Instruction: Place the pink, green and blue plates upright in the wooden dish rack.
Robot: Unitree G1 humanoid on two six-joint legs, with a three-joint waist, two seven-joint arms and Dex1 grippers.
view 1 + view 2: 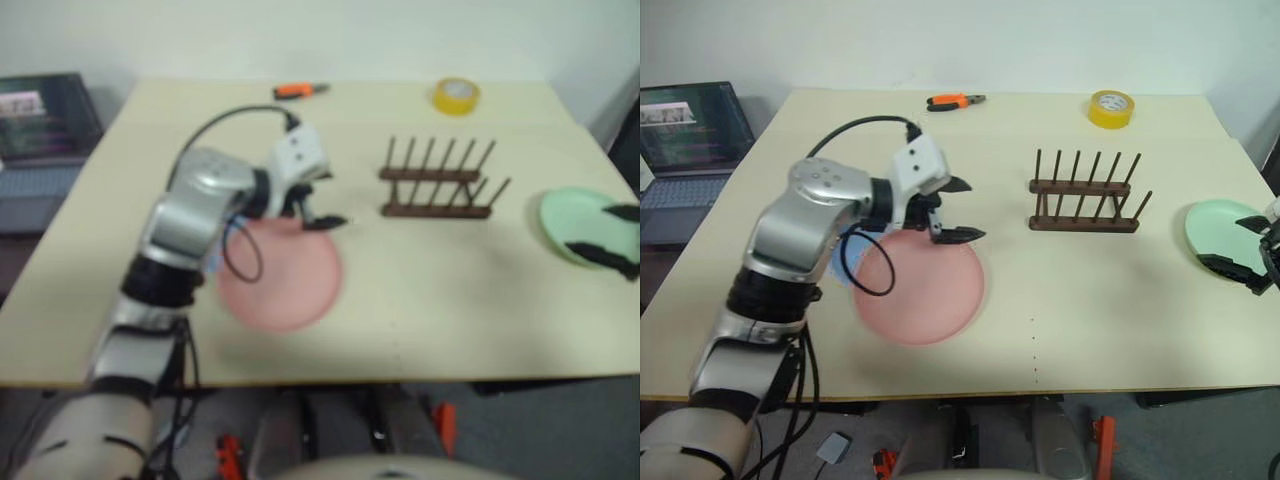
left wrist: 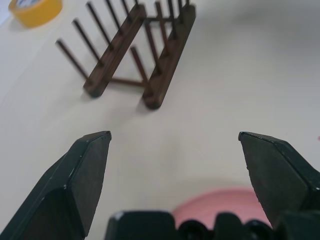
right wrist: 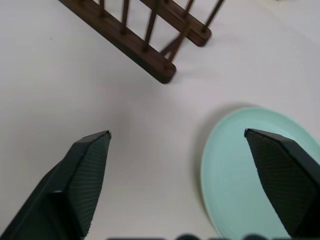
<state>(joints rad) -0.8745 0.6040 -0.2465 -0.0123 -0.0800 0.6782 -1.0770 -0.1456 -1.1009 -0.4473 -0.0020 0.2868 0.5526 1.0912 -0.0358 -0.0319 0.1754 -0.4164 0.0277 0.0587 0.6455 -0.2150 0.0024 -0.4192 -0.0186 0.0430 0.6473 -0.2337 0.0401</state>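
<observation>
Your left pincer [image 1: 958, 210] hovers centre-left over pink plate [image 1: 925, 295], fingers apart, empty. Right pincer [image 1: 1258, 255] at right edge over green plate [image 1: 1220, 228], fingers apart.

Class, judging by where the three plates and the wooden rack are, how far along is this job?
Nothing is done: the wooden dish rack holds no plate. Nothing is in hand: the left gripper is open above the pink plate, the right gripper open over the green plate. The blue plate lies partly under the pink. All three remain.
</observation>
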